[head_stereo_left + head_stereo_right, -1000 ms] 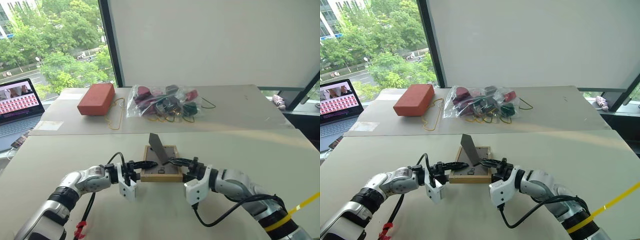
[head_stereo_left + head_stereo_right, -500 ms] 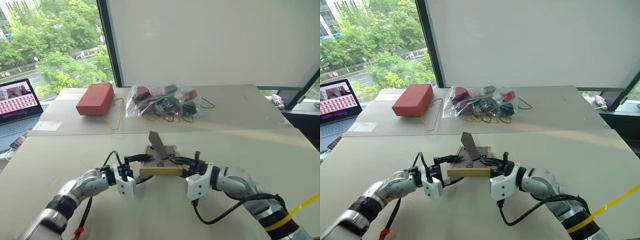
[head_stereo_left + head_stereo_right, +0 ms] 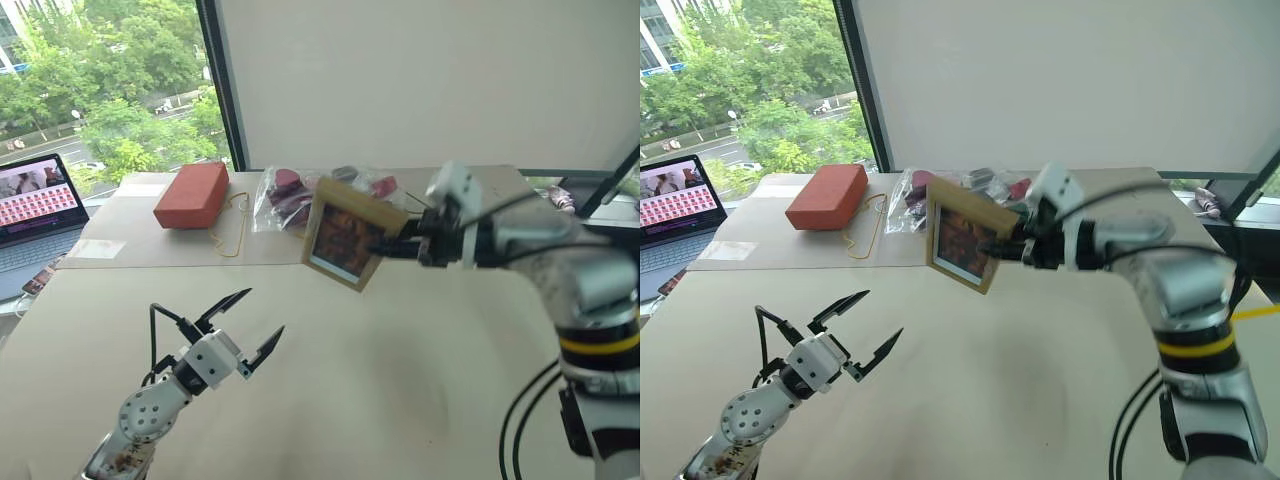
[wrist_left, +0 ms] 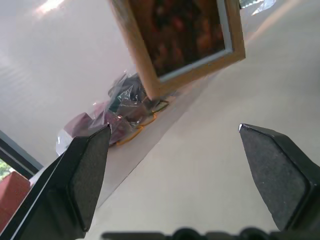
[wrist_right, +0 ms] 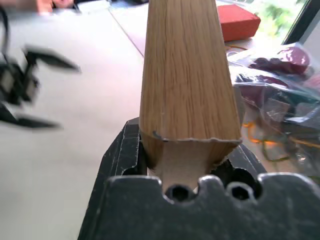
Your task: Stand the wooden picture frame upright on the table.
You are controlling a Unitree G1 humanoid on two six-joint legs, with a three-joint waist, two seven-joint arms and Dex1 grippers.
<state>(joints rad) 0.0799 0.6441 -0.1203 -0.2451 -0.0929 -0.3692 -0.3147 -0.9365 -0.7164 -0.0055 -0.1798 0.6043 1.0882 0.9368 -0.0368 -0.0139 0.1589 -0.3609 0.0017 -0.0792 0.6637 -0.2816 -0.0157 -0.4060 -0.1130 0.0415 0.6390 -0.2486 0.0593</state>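
Hovering low left of the middle of the surface (image 3: 420, 400), the left pincer (image 3: 240, 325) has its two black fingers spread wide with nothing between them, and it touches nothing. Further in, around the middle of the surface and well above it, the right pincer (image 3: 392, 245) is clamped on one side rail of the wooden picture frame (image 3: 345, 240), which hangs clear in the air, tilted, with its dark reddish picture facing back toward the near edge. From the right wrist the pale wood rail (image 5: 185, 75) sits squeezed between the black fingers. Beyond the frame, toward the far edge, lies a clear bag (image 3: 290, 195) of dark and red bits, and left of it a brick-red block (image 3: 190, 195). An open laptop (image 3: 35, 210) sits off the far left corner
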